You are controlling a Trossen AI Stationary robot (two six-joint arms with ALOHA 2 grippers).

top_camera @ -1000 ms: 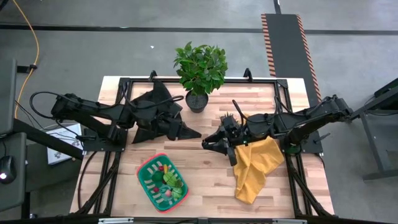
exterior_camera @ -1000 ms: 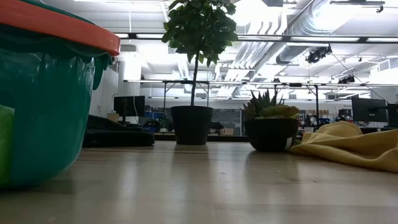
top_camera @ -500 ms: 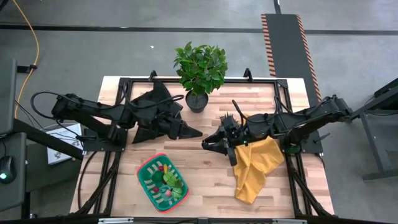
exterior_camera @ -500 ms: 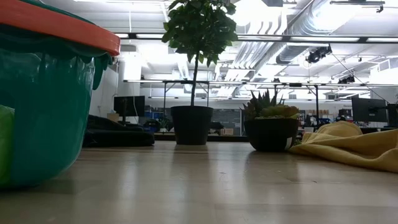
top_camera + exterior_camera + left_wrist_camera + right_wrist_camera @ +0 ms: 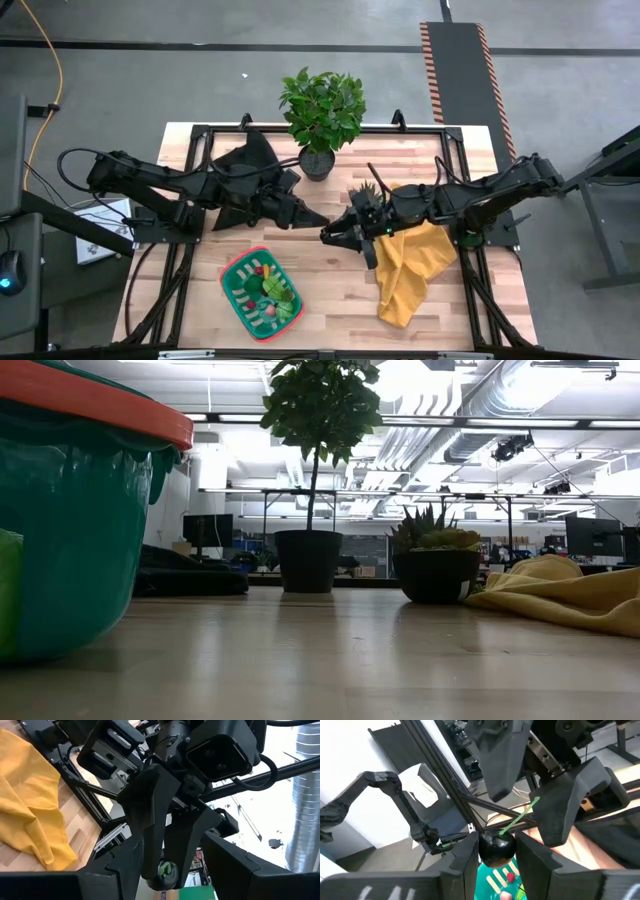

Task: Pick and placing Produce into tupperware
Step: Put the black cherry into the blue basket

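Above the table's middle my two grippers face each other, tip to tip. My right gripper [image 5: 329,233] [image 5: 496,852] is shut on a small dark round fruit [image 5: 496,847] [image 5: 167,870] with a green stem. My left gripper [image 5: 317,217] is open, and its fingers [image 5: 507,755] stand on either side of the stem and of my right gripper's fingertips. The green tupperware with a red rim [image 5: 232,272] [image 5: 90,405] sits near the table's front. Several pieces of produce [image 5: 268,290] lie in it. My right gripper pinches the dark fruit's round body [image 5: 490,851] between its two fingertips. The fingers lie about level and come from the table's right side. The fruit is lifted clear of the table, and its green stem [image 5: 520,817] sticks out toward my left gripper.
A leafy potted plant [image 5: 322,110] [image 5: 310,560] stands at the far edge, with a small spiky potted plant [image 5: 366,190] [image 5: 436,565] to its right. A yellow cloth [image 5: 410,270] [image 5: 570,595] lies under my right arm and a black cloth [image 5: 245,165] under my left.
My left gripper has edged a little toward the table's right, closer to my right gripper and the fruit. The fruit stays in my right gripper, clear of the table.
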